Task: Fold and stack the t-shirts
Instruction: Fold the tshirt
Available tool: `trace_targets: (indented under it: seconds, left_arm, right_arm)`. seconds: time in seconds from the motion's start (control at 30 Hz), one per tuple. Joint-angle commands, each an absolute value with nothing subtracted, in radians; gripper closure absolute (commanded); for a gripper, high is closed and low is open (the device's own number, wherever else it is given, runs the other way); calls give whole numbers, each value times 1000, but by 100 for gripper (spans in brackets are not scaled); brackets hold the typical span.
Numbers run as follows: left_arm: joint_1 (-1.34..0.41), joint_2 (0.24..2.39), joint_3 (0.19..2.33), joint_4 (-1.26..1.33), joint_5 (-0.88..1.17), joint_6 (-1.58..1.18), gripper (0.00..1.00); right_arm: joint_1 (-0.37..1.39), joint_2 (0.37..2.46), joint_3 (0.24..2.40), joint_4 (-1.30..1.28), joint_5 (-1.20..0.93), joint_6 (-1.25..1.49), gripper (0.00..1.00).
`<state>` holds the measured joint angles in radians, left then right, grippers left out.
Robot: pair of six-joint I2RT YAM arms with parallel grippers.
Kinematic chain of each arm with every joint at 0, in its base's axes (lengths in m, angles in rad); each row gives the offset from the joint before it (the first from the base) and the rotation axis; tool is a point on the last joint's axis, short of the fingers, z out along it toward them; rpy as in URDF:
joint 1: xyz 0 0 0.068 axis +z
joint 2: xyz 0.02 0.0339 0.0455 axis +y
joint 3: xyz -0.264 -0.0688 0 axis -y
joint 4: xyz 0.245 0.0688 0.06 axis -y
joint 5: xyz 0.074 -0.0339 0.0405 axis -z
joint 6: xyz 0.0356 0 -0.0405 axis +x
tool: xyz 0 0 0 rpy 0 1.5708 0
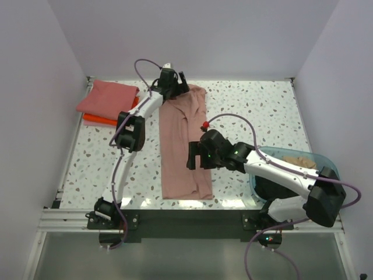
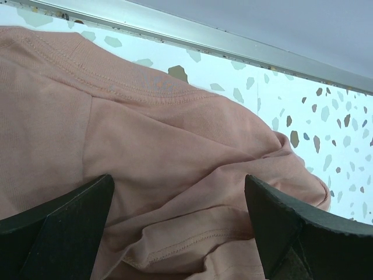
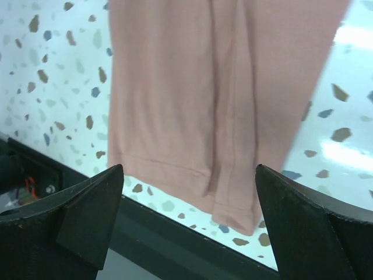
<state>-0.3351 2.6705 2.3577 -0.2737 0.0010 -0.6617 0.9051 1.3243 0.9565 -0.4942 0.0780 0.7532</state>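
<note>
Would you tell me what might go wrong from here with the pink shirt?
The hem of the dusty pink t-shirt lies close to the table's near edge, so the open right gripper may drag it off. Under the open left gripper the sleeve layers are bunched; a pinch may catch only some, spoiling the fold.

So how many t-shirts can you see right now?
6: pink one spread mid-table; coral red folded atop orange atop another pink one, far left; tan and apparently black in the blue tub at right, where more may hide.
</note>
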Motion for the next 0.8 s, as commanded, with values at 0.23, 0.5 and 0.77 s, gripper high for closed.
trace_targets:
  seconds: [0.23,0.5,0.77]
  left_arm:
    - [-344,2419,2327,-291,83,-623,0]
    - [-377,1972,2012,-423,80,-560,0]
    - [-402,1364,1021,-319,-20,-667,0]
  right_arm:
    - [881,1197,947,-609,196,738,1]
    - [879,1132,787,-387,-133,727,1]
    - [885,1310,761,-344,-179,654,1]
